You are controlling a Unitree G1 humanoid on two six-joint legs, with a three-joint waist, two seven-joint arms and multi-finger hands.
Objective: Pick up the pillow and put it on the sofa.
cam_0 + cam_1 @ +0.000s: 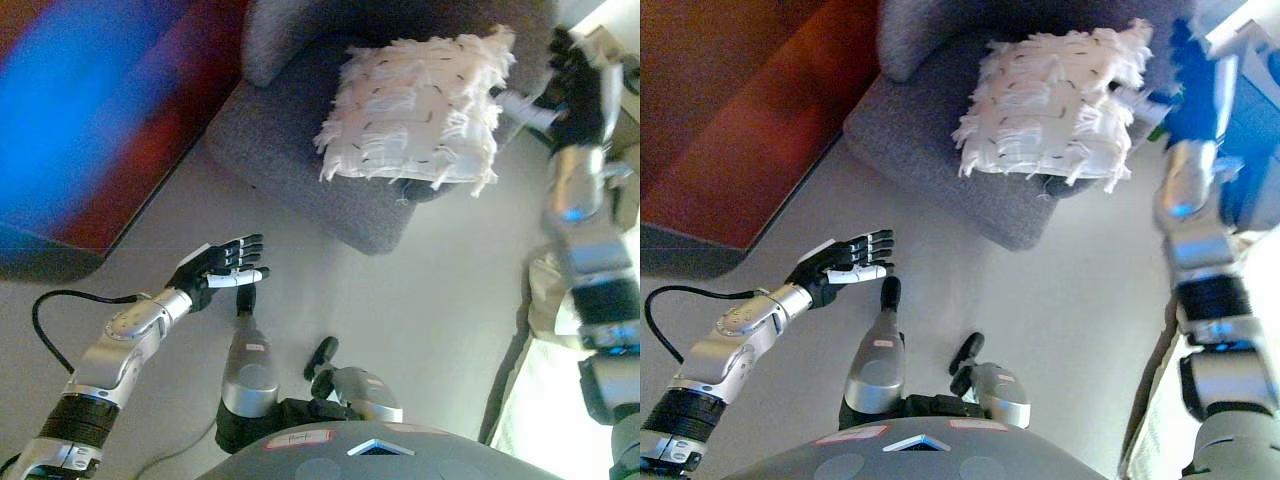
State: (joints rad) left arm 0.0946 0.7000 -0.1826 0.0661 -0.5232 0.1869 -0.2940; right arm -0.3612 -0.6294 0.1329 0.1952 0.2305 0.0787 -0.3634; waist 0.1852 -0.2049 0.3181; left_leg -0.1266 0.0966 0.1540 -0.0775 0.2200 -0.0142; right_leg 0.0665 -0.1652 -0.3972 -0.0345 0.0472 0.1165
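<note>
The pillow (415, 108) lies in the upper middle of the frame on the seat of the sofa (290, 150), its lower edge reaching out to the front lip of the cushion. It is a square, cream-white cushion with a shaggy cover: rows of loose fabric fringe stand up all over it, flecked with short dark stitches, and ragged tassels hang off its edges. The sofa is upholstered in a coarse grey woven fabric, with a rounded armrest at the top of the frame and a thick, soft-cornered seat. At the upper right of the frame the right robot hand (575, 80) is raised just beside the pillow's right edge; its dark fingers are extended and relaxed, gripping nothing, and whether they touch the fringe cannot be told. At the lower left of the frame the left robot hand (222, 266) hovers over the floor (420, 290), well apart from the sofa, palm turned inward, its dark, white-banded fingers straight and close together, empty. The floor is smooth, pale and matte. A flat reddish-brown surface (740, 110) fills the upper left of the frame.
</note>
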